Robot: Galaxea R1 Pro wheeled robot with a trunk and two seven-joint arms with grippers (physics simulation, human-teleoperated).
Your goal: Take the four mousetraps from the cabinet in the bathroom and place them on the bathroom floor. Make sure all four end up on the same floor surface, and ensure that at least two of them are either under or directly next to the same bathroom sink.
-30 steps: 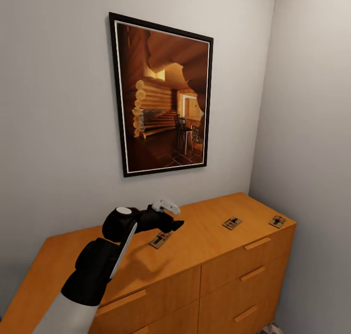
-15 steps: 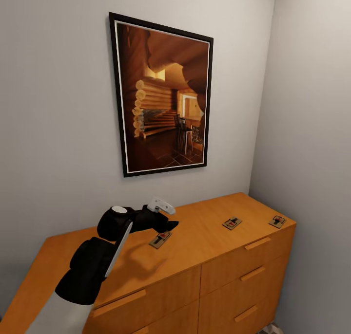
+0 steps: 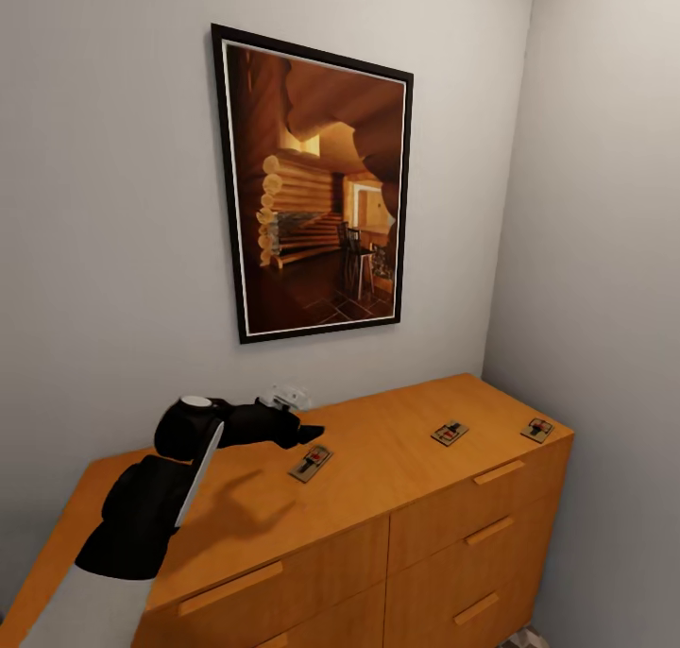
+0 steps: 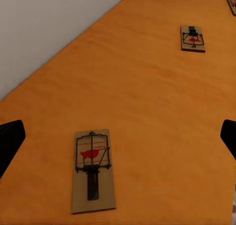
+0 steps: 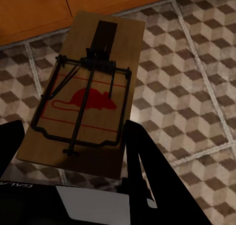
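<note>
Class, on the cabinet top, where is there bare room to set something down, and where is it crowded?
Bare wood lies between the nearest trap and the middle trap. The cabinet's left end sits under the left claw. Its right end holds two traps, the last at the corner.

Glossy black left arm [image 3: 142, 506], white upper segment, pale strip, black end effector [image 3: 300, 433].

Reaching forward with left arm [image 3: 142, 516], left gripper [image 3: 300, 419] hovering with fingers spread wide apart. Clamping right gripper [image 5: 73, 171] on a mousetrap [image 5: 86, 94], fingers [image 5: 147, 176] pressing its edges.

Orange-brown cabinet [image 3: 397, 478], three mousetraps [image 3: 311, 463] on top
</note>
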